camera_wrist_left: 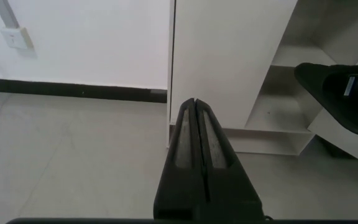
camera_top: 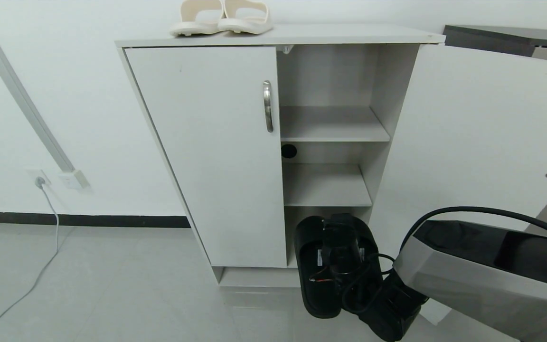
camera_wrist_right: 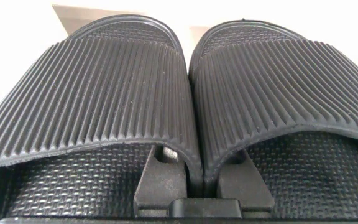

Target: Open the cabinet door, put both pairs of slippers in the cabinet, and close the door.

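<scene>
Currently the white laminate cabinet [camera_top: 392, 95] has its right door [camera_top: 482, 133] open. Lower centre, the right gripper [camera_top: 342, 242] pinches the black ribbed rubber slippers [camera_top: 314, 266] at the bottom compartment's mouth. Cream moulded slippers [camera_top: 223, 19], upper centre on top, are unstowed. The left gripper [camera_wrist_left: 194, 134] has its jaws pressed together.

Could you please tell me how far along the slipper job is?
Done: the right door stands open. In hand: the right gripper is shut on the black slippers, their toes at the bottom compartment's opening. Still to do: releasing them inside, stowing the white slippers from the cabinet top, closing the door. The left gripper is shut, empty.
</scene>
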### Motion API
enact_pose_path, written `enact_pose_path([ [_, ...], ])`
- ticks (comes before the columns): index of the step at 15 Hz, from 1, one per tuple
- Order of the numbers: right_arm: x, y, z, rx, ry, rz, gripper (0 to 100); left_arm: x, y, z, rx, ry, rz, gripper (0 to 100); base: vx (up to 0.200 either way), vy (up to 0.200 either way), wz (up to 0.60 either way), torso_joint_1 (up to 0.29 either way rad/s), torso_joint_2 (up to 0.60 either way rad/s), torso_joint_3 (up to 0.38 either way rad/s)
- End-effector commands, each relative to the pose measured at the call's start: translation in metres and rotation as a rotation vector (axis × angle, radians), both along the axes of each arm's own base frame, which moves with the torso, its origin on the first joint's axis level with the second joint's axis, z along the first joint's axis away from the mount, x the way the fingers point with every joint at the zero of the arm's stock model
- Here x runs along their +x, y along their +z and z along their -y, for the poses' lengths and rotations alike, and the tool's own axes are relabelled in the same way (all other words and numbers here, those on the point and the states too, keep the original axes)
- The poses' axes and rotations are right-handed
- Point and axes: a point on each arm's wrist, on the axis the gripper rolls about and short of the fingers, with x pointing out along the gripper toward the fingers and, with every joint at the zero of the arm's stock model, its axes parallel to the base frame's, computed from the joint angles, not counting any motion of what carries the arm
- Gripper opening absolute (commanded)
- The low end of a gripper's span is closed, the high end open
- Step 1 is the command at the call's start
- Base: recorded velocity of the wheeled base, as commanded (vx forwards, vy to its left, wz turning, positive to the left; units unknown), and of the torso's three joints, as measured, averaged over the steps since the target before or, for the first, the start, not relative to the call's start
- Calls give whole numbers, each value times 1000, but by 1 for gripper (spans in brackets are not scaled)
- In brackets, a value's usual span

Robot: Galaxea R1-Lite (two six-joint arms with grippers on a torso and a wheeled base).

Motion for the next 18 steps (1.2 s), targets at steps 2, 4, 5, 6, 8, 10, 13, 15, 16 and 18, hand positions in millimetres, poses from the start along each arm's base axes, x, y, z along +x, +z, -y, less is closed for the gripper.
enact_pose_path([
  [2,1,1,-1,-6,2,4,0,0,0,0,0,0,-1,0,0,0,0,2,0,-200],
  [4,0,1,-2,-4,2,7,0,0,0,0,0,2,-1,0,0,0,0,0,0,-195],
  [5,1,1,-2,-3,2,8,0,0,0,0,-1,2,-1,0,0,0,0,7,-2,-154],
  [6,1,3,-2,1,-2,16,0,0,0,0,0,2,-1,0,0,0,0,2,-2,-90],
  [8,1,10,-3,2,11,86,0,0,0,0,-1,0,-1,0,0,0,0,0,0,0],
  [10,4,14,-2,-19,12,169,0,0,0,0,-1,2,-1,0,0,0,0,0,0,0],
  [13,5,14,-1,-26,9,186,0,0,0,0,-1,4,-1,0,0,0,0,0,0,0],
  [15,5,20,0,-11,7,204,0,0,0,0,-1,1,-3,0,0,0,0,0,0,0],
  [16,5,23,0,-8,7,210,0,0,0,0,0,0,-1,0,0,0,0,0,0,0],
  [18,5,23,0,-10,6,210,0,0,0,0,0,0,-1,0,0,0,0,0,0,0],
])
